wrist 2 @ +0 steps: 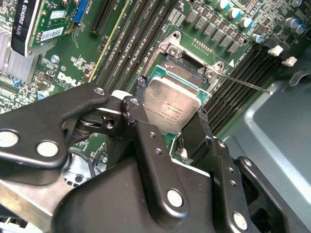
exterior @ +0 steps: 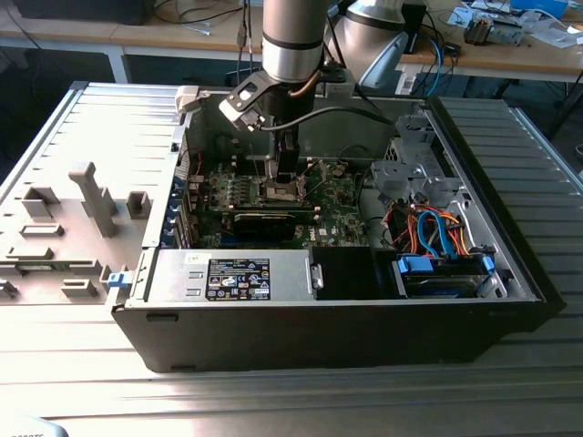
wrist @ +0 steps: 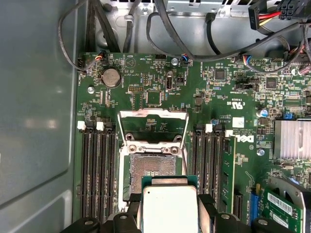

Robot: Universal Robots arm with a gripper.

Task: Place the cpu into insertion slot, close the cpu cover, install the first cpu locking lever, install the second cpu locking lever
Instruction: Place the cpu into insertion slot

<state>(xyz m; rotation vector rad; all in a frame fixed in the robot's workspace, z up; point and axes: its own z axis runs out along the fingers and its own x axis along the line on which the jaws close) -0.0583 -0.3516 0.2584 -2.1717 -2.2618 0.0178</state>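
Observation:
My gripper reaches down into the open computer case, over the green motherboard. In both wrist views it is shut on the cpu, a flat silvery square held by two opposite edges between the black fingers. The cpu hangs just above and partly over the insertion slot, whose dark recess is bare. The cpu cover is swung open and lies back beyond the slot. A thin locking lever sticks out sideways from the socket.
Black memory slots flank the socket on both sides. A heatsinked card stands close by. Cables run past the board's edge. The power supply and a drive bay with blue and orange cables fill the case's near side.

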